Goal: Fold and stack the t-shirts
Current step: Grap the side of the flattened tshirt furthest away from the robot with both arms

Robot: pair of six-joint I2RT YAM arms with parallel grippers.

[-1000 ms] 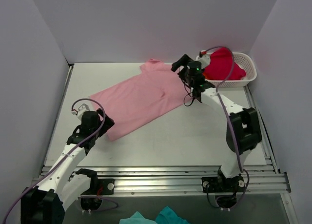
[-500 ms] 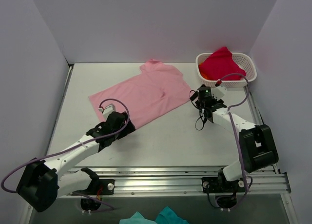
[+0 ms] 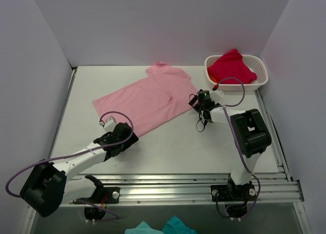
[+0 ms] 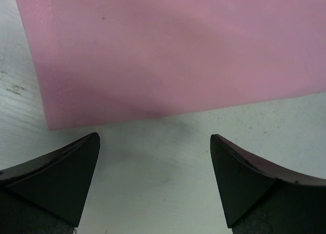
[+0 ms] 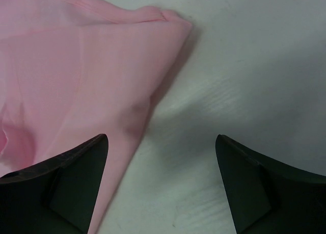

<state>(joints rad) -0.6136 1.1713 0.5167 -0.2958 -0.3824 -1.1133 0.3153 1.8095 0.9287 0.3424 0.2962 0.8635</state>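
The light pink t-shirt [image 3: 147, 99] lies spread flat and slanted on the table. The crimson red t-shirt [image 3: 232, 66] is bunched in the white basket [image 3: 262, 76] at the back right. My left gripper [image 3: 124, 134] is open and empty, low over the table just short of the pink shirt's near hem corner [image 4: 51, 123]. In the left wrist view the gripper [image 4: 155, 137] frames bare table below the hem. My right gripper [image 3: 196, 101] is open and empty at the shirt's right edge. In the right wrist view [image 5: 161, 137] its left finger [image 5: 66, 178] is over pink cloth [image 5: 76, 81].
Walls close the table on the left, back and right. A metal rail [image 3: 168, 185] runs along the near edge. Teal cloth [image 3: 158, 228] lies below the rail, off the table.
The right gripper came back from the basket side and moved left to the pink shirt's right edge. The left gripper reached out to the shirt's near hem, then settled slightly nearer. The shirt's near corner stayed in place.
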